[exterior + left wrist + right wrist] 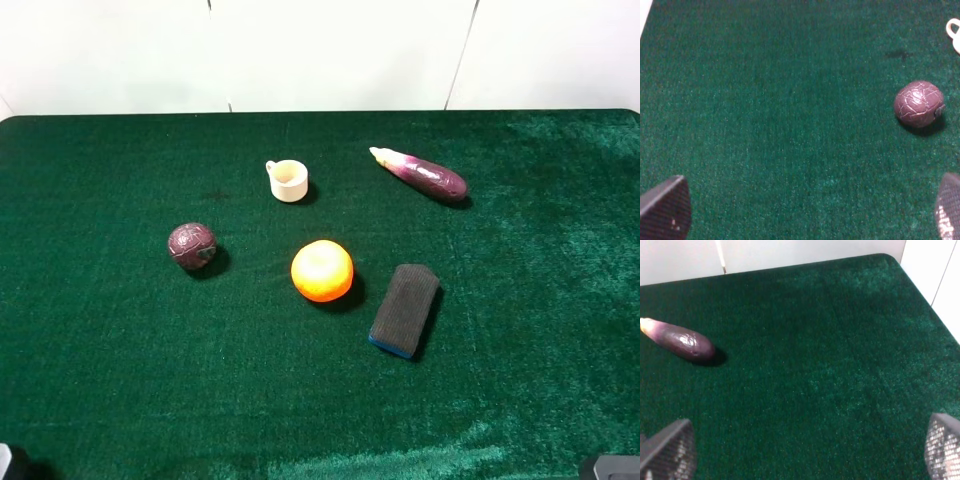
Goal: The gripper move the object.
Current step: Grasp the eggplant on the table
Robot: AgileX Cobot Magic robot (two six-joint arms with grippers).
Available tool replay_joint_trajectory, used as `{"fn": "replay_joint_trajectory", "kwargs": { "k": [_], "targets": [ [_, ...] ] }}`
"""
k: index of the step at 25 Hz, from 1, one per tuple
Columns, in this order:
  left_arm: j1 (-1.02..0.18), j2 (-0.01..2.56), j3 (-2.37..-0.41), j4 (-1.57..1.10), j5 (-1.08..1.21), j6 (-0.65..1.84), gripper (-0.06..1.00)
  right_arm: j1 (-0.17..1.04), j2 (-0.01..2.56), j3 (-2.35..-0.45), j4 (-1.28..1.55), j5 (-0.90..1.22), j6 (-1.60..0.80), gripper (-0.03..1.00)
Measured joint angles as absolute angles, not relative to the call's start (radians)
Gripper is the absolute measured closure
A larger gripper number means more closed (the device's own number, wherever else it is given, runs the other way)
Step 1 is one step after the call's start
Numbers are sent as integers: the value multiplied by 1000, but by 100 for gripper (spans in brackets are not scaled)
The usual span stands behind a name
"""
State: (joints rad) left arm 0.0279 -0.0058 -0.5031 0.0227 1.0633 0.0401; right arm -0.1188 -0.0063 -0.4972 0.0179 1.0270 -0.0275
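The right gripper gapes wide, empty — the eggplant lies well ahead and inward, so close crosswise on its thick middle.

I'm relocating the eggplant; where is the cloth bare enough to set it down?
Bare cloth lies right of the eggplant and sponge, left of the maroon ball, and along the near edge. The middle, around cup and orange, is crowded.
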Motion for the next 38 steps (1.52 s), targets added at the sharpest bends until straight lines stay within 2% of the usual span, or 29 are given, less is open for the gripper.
{"fn": "replay_joint_trajectory", "kwargs": {
  "k": [17, 35, 38],
  "targets": [
    [28, -6, -503, 23, 1063, 40, -5, -119, 11, -497, 20, 1027, -27, 27],
    [28, -6, -503, 23, 1063, 40, -5, -117, 612, -729, 107, 979, -108, 27],
    [28, -6, -503, 23, 1063, 40, -5, -78, 703, -752, 120, 967, -137, 27]
  ]
}}
